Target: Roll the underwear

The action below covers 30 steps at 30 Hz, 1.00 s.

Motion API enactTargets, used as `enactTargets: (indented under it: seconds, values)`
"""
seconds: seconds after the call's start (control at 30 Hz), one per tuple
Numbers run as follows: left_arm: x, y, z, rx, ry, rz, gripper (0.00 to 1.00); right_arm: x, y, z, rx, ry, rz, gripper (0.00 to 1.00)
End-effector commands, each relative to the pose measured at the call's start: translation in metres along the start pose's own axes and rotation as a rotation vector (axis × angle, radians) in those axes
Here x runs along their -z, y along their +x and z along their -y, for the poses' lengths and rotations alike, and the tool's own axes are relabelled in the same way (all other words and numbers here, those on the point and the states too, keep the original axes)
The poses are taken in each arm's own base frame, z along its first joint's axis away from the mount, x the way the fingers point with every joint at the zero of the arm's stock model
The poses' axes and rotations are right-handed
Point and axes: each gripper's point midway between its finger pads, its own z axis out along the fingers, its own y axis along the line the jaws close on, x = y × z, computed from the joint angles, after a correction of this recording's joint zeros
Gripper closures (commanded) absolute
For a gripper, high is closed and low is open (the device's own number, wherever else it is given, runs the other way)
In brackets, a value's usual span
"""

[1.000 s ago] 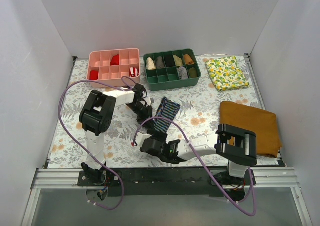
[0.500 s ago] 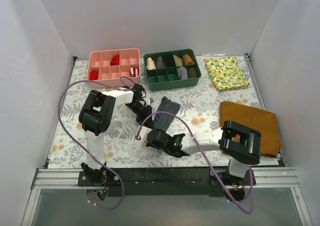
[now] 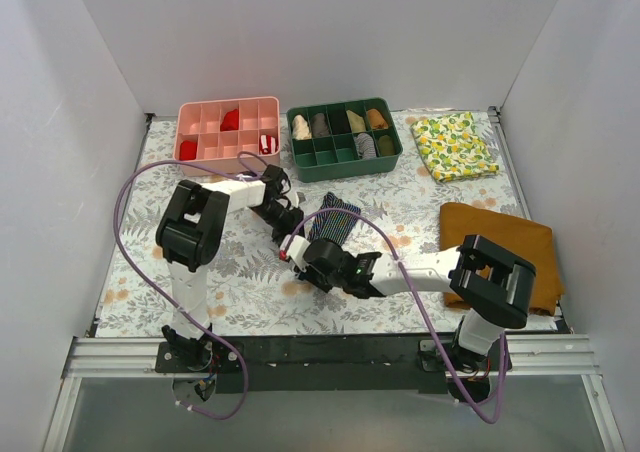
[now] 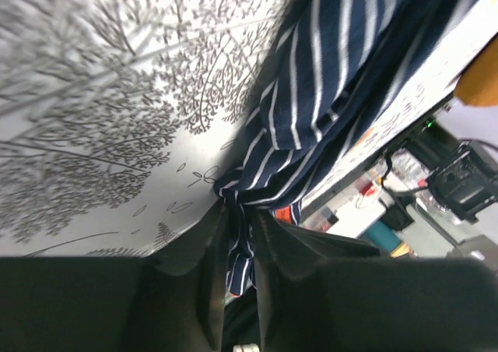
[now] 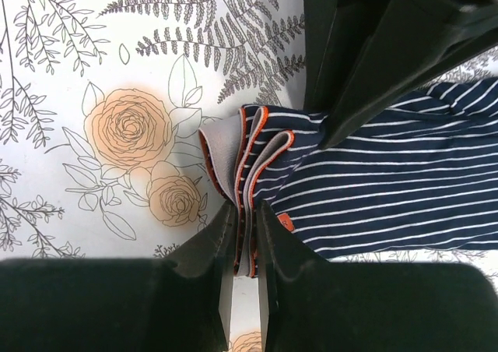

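The underwear (image 3: pixel 334 219) is a dark navy striped cloth, folded into a narrow strip in the middle of the table. My left gripper (image 3: pixel 292 222) is shut on its left edge; in the left wrist view (image 4: pixel 237 220) navy striped cloth (image 4: pixel 334 95) is pinched between the jaws. My right gripper (image 3: pixel 312 249) is shut on the near end; in the right wrist view (image 5: pixel 243 216) the jaws pinch the bunched grey, orange-trimmed waistband (image 5: pixel 233 161), and the left gripper's dark fingers (image 5: pixel 366 48) sit just beyond.
A pink tray (image 3: pixel 228 135) and a green tray (image 3: pixel 343 138) with rolled cloths stand at the back. A yellow lemon-print cloth (image 3: pixel 454 145) lies back right, a mustard-brown cloth (image 3: pixel 500 252) at the right. The table has a floral cover (image 3: pixel 240 282).
My right gripper has stayed nearly in place and closed on the underwear's near end. My left gripper has stayed nearly in place.
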Motion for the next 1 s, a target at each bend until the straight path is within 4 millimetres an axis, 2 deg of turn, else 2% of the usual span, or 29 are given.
enactTargets:
  seconds: [0.0, 0.03, 0.1, 0.17, 0.4, 0.43, 0.47, 0.5, 0.67, 0.73, 0.77, 0.83, 0.87, 0.9, 0.97]
  values:
    - [0.027, -0.028, 0.015, -0.064, 0.021, 0.165, 0.8, 0.011, 0.013, -0.013, -0.086, -0.08, -0.056, 0.85]
    - [0.031, -0.03, 0.017, -0.064, 0.023, 0.183, 0.74, 0.011, 0.012, -0.011, -0.103, -0.076, -0.051, 0.85]
    - [0.034, -0.033, 0.018, -0.066, 0.019, 0.206, 0.73, 0.011, 0.014, -0.012, -0.132, -0.08, -0.05, 0.85]
    - [0.039, -0.034, 0.018, -0.062, 0.02, 0.228, 0.68, 0.011, 0.013, -0.011, -0.158, -0.081, -0.049, 0.86]
    - [0.059, -0.046, 0.002, -0.017, -0.053, 0.37, 0.65, 0.015, 0.006, -0.006, -0.289, -0.134, -0.004, 0.86]
    - [0.062, -0.047, -0.002, -0.012, -0.073, 0.392, 0.65, 0.014, 0.01, 0.0, -0.315, -0.128, -0.005, 0.86]
    - [0.066, -0.043, -0.001, -0.011, -0.072, 0.412, 0.65, 0.016, 0.008, -0.005, -0.334, -0.172, 0.004, 0.86]
    - [0.068, -0.043, -0.002, -0.013, -0.075, 0.43, 0.65, 0.017, 0.005, 0.0, -0.365, -0.178, 0.022, 0.86]
    - [0.076, -0.034, 0.001, -0.027, -0.041, 0.509, 0.6, 0.021, -0.005, -0.003, -0.422, -0.324, 0.053, 0.87]
    - [0.077, -0.023, 0.001, -0.022, -0.026, 0.52, 0.58, 0.021, -0.006, 0.001, -0.448, -0.367, 0.05, 0.87]
    - [0.078, -0.022, 0.003, -0.026, -0.013, 0.531, 0.57, 0.025, -0.012, -0.004, -0.451, -0.427, 0.061, 0.87]
    - [0.077, -0.01, 0.004, -0.025, 0.016, 0.529, 0.57, 0.023, -0.012, 0.003, -0.473, -0.46, 0.055, 0.86]
    - [0.078, -0.01, 0.005, -0.033, 0.027, 0.546, 0.57, 0.026, -0.011, -0.001, -0.483, -0.508, 0.042, 0.86]
    - [0.077, -0.006, 0.005, -0.034, 0.039, 0.547, 0.55, 0.024, -0.015, 0.006, -0.495, -0.527, 0.047, 0.86]
    - [0.077, 0.003, 0.007, -0.04, 0.076, 0.56, 0.53, 0.029, -0.016, 0.002, -0.499, -0.61, 0.042, 0.86]
